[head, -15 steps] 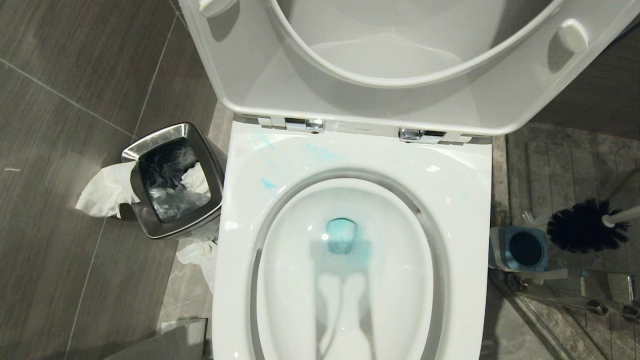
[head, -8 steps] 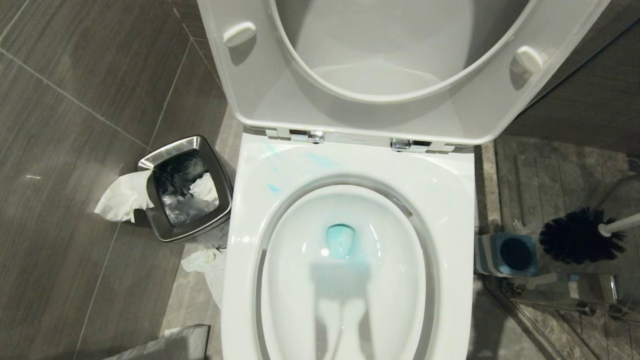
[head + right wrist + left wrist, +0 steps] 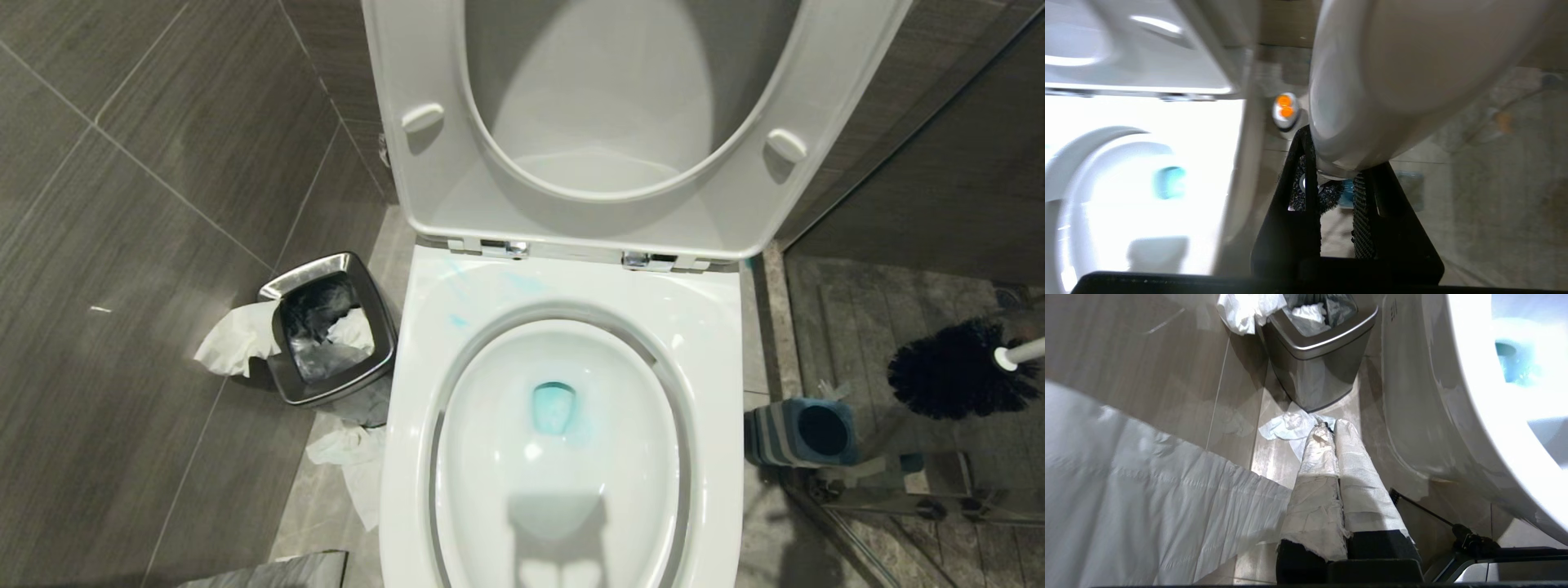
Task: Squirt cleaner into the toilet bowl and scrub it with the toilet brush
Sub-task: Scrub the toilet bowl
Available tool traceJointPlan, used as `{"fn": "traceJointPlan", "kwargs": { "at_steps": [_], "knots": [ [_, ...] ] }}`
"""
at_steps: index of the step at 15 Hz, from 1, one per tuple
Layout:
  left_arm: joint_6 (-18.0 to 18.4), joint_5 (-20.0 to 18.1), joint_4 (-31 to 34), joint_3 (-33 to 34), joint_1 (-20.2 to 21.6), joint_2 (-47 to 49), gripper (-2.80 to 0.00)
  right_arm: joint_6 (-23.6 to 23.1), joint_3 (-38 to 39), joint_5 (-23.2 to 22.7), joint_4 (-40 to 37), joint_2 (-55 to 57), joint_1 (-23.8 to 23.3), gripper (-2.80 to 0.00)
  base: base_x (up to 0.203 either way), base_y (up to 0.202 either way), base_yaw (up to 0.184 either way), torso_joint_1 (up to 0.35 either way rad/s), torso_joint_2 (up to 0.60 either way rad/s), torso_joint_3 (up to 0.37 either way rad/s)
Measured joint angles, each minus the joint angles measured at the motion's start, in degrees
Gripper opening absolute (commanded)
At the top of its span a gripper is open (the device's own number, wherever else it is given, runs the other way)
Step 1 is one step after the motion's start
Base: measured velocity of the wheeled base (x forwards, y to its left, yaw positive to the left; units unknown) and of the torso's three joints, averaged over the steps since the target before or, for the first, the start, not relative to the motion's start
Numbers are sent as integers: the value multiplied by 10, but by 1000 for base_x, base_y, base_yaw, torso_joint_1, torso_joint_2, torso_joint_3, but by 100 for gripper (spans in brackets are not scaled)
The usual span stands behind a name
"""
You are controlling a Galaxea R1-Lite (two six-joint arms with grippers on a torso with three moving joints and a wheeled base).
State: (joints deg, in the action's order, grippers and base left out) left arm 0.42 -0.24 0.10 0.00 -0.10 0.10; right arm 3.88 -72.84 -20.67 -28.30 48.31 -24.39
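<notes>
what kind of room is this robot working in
A bathroom or toilet stall, most likely. A white toilet bowl with its seat raised fills the view, a toilet brush hangs above its blue holder, and a steel waste bin stuffed with tissue stands on grey floor tiles.

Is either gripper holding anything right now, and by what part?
The right gripper grips the white-handled, black-bristled toilet brush at the handle's rounded knob end. The left gripper is shut on nothing.

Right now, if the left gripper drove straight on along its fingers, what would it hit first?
Probably the square steel waste bin just past the shut, paper-wrapped left gripper; the crumpled white tissue lies on the floor tiles below its path. Depth is unclear.
</notes>
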Motion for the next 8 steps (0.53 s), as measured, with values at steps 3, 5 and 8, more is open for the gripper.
{"fn": "traceJointPlan", "kwargs": {
  "at_steps": [3,5,8],
  "knots": [
    [-1,0,0,0,0,0,-280,14,-70,-26,-72,11,0,-280,0,0,0,-4,4,200],
    [-1,0,0,0,0,0,-280,14,-92,-33,-85,21,0,-280,0,0,0,5,2,204],
    [-1,0,0,0,0,0,-280,14,-99,-34,-90,32,1,-280,0,0,0,3,0,198]
  ]
}}
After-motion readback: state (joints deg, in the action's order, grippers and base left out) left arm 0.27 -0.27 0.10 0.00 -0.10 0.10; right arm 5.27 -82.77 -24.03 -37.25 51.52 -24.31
